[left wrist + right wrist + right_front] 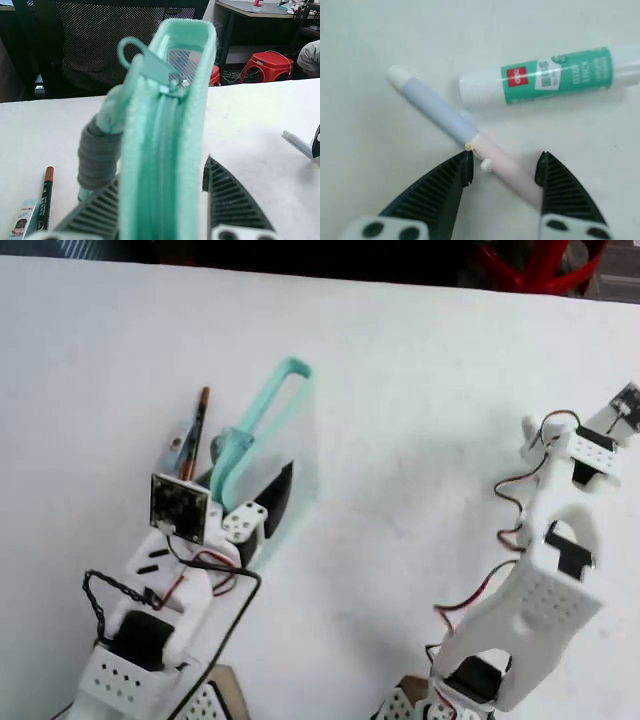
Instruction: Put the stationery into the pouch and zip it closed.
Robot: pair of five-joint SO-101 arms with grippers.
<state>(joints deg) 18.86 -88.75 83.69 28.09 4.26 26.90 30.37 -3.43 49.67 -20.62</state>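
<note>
On the white tabletop [420, 360], a soft mint-edged translucent pouch [165, 150] is held upright in the closed left jaws, while, well apart from it, a light, likely slippery lilac-and-pink pen [440, 117], best gripped mid-barrel, is framed by the open, empty right jaws.

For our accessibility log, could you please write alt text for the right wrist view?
The open right gripper straddles a lavender-and-pink pen lying on the white table. A white glue stick with a green label lies close beside the pen.
</note>
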